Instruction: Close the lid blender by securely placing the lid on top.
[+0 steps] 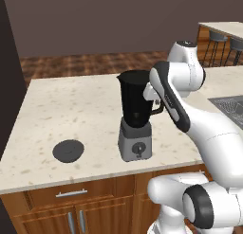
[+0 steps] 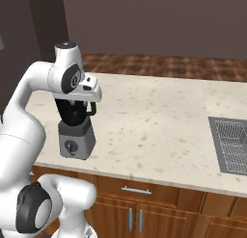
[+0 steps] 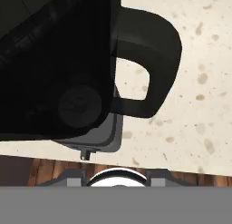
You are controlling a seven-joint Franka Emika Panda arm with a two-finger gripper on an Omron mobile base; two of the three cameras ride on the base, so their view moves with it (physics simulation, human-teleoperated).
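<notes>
While lid point(image 1: 68, 150) lies flat on table point(image 1: 71, 105), well left of blender point(image 1: 135, 115) | gripper point(image 1: 153, 94) beside jar handle, jaws' opening cannot be told | advice: swing left, descend centred over disc, grasp rim.

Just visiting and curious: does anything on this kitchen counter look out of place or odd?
Yes: the flat round dark grey lid lies on the speckled counter, apart from the tall black blender, whose jar mouth stands open. Nothing looks spilled or damaged.
</notes>
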